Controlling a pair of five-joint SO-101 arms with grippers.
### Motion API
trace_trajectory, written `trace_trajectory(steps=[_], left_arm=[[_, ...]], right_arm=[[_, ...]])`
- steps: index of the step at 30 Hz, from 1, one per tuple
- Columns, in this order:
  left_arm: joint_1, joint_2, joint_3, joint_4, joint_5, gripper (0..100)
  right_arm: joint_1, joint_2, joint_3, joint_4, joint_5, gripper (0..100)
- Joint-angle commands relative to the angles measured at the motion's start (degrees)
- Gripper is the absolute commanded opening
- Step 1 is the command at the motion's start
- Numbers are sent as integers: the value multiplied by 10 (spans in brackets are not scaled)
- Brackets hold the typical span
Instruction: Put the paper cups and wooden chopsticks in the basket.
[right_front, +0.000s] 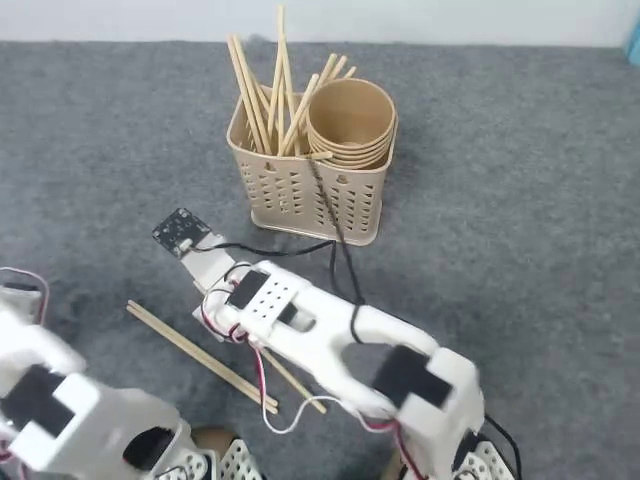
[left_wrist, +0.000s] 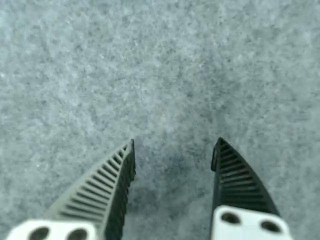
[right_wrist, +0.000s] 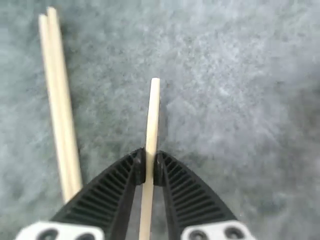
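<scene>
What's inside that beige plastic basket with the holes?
A nested stack of paper cups and a bundle of wooden chopsticks standing beside it. The floor of the basket is hidden beneath them.

There is one basket, tan and full of holes. Inside it is one stack of paper cups. I make out five or six nested rims, but the lower ones run together, so I can't give an exact number. Next to the stack, in the same basket, stands one bundle of wooden chopsticks. There are roughly nine, but they cross over each other too much to count exactly. In front of the basket, there are three more chopsticks: a pair lying side by side on the carpet, and a single chopstick held in the right gripper just beside that pair. There are two white arms, the right arm in front of the basket and the left arm further off to its side.
</scene>
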Motion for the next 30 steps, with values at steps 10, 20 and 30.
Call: trace_trajectory(steps=[10,20,30], left_arm=[[44,-4,-9,4,4,231],[77,-28,16,2,-45,231],[90,-200,167,-88,-47,231]], right_arm=[[7,-429,204,-29,-4,7],[136,-678,331,-295,-44,7],[260,-663,255,-545,-69,7]])
